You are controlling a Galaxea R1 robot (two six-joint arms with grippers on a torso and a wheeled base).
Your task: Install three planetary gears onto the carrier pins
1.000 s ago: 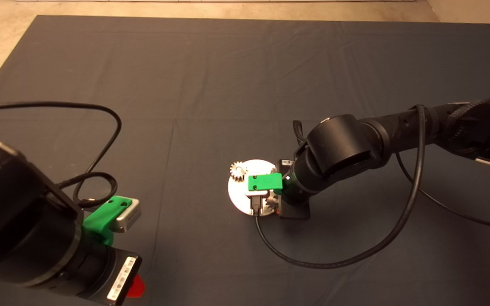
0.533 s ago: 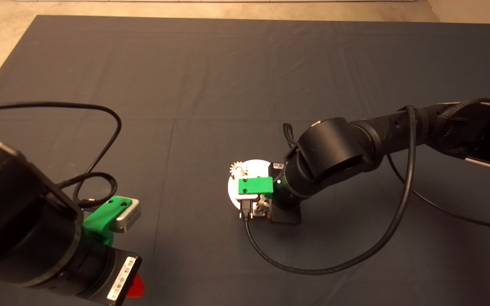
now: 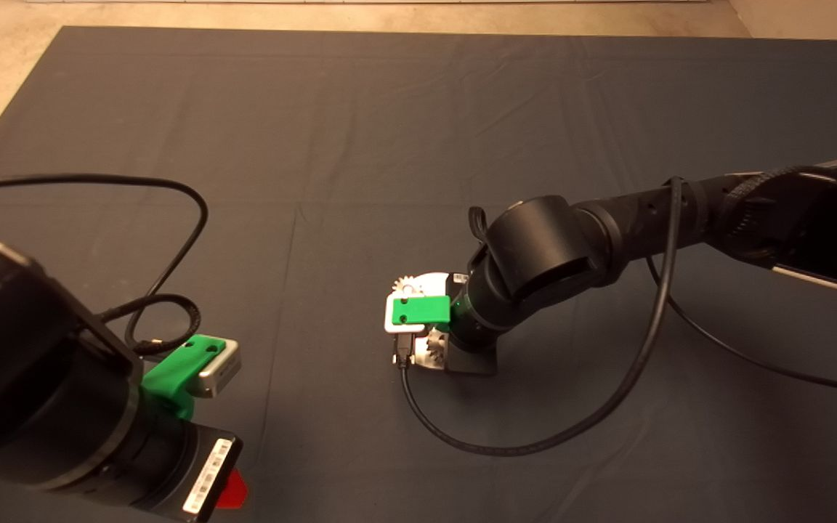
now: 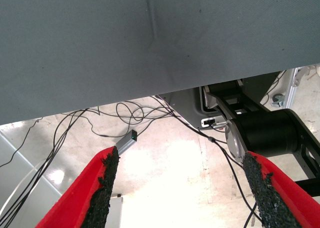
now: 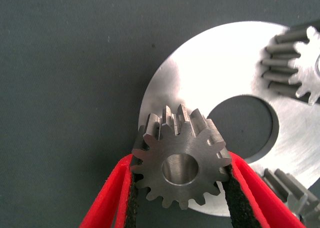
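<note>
Dark mat on the table

A white disc lies flat on it, alongside a loop of black cable.

Two black arms of thick round segments. Each wrist carries a green block with two holes over a silver camera, a black cable looping away. Red fingers with rough black pads. A white barcode label marks the left arm

Three small grey toothed gears at a pale round disc

One gear hangs above the disc near its rim, centre hole facing up; a second gear and a third gear sit on the disc, across its central hole.
</note>
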